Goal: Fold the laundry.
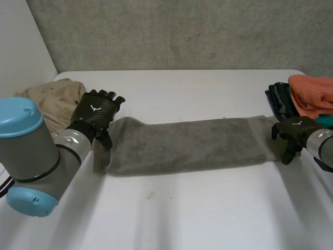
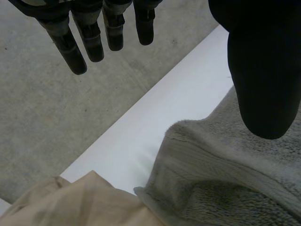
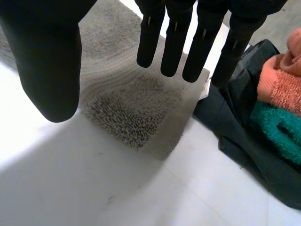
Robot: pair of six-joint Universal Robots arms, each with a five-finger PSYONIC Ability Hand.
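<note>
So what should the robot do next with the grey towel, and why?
Probably lower the right hand and pinch the towel end beneath it. Both it and the left hand are open over the towel's two ends, and the towel lies stretched out long, so an end needs gripping before folding.

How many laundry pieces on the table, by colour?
Long grey terry towel: 1
Crumpled beige cloth: 1
Orange terry towel: 1
Teal terry towel: 1
Black garment: 1
Total: 5
</note>
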